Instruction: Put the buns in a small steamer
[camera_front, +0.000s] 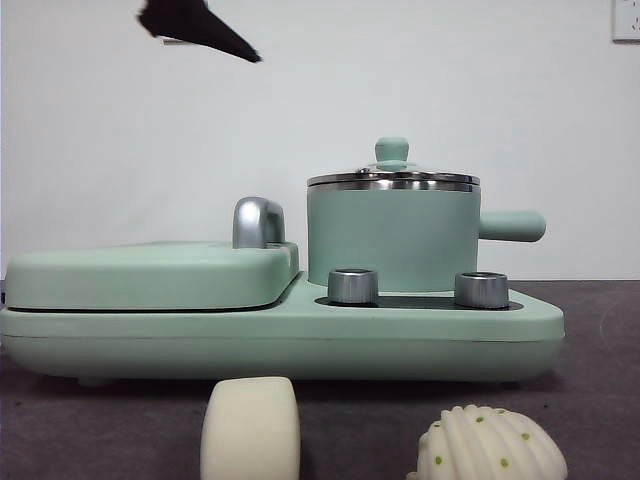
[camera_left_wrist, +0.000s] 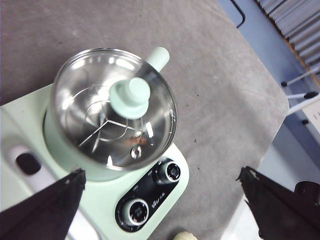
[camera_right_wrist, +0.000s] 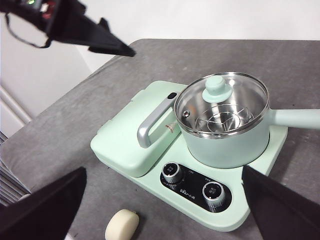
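The small steamer (camera_front: 392, 238), a mint-green pot with its lid and green knob (camera_front: 391, 152) on, stands on the right half of the cooker base. Both buns lie on the table in front of the base: the smooth one (camera_front: 251, 428) to the left and the ridged, green-dotted one (camera_front: 487, 445) to the right. My left gripper (camera_left_wrist: 161, 174) hangs open and empty high above the steamer (camera_left_wrist: 115, 107), and its black tip (camera_front: 215, 35) shows at the top left. My right gripper (camera_right_wrist: 164, 171) is open and empty, high over the front of the table, facing the steamer (camera_right_wrist: 225, 120) and the smooth bun (camera_right_wrist: 121, 225).
A flat mint-green griddle cover (camera_front: 150, 272) with a chrome handle (camera_front: 258, 222) fills the left half of the base (camera_front: 300, 340). Two steel dials (camera_front: 352, 285) sit in front of the pot. The pot's side handle (camera_front: 512, 226) sticks out to the right. The table top is bare and grey.
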